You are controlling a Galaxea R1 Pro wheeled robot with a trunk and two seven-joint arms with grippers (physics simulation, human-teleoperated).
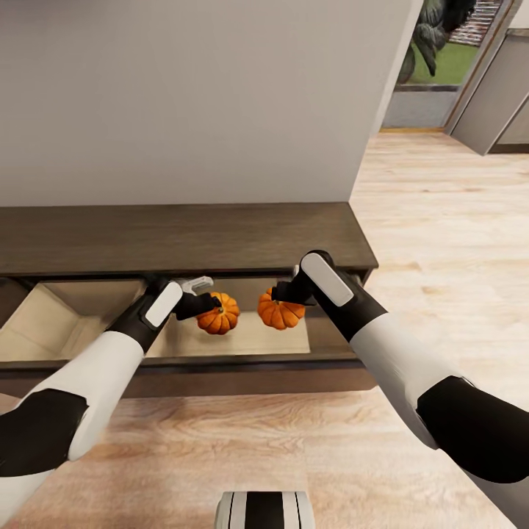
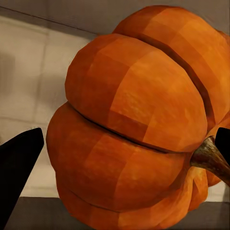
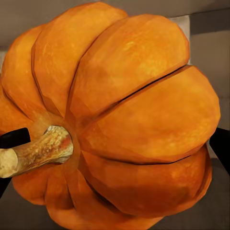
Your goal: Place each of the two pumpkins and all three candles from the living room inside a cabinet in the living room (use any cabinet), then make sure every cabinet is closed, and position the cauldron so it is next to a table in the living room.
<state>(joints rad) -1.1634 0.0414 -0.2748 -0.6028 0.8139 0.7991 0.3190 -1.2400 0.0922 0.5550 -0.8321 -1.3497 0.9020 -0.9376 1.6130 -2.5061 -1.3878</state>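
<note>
The long dark-brown cabinet stands against the wall with a drawer pulled open, its pale beige inside showing. My left gripper is shut on a ribbed orange pumpkin over the drawer's middle. In the left wrist view that pumpkin sits between the dark fingertips. My right gripper is shut on a second pumpkin, a hand's width to the right over the same drawer. The right wrist view has this pumpkin stem-first, between its fingers.
A plain grey wall rises behind the cabinet. Light wood floor runs to the right toward a doorway with grey units. My own base sits at the near edge of the head view.
</note>
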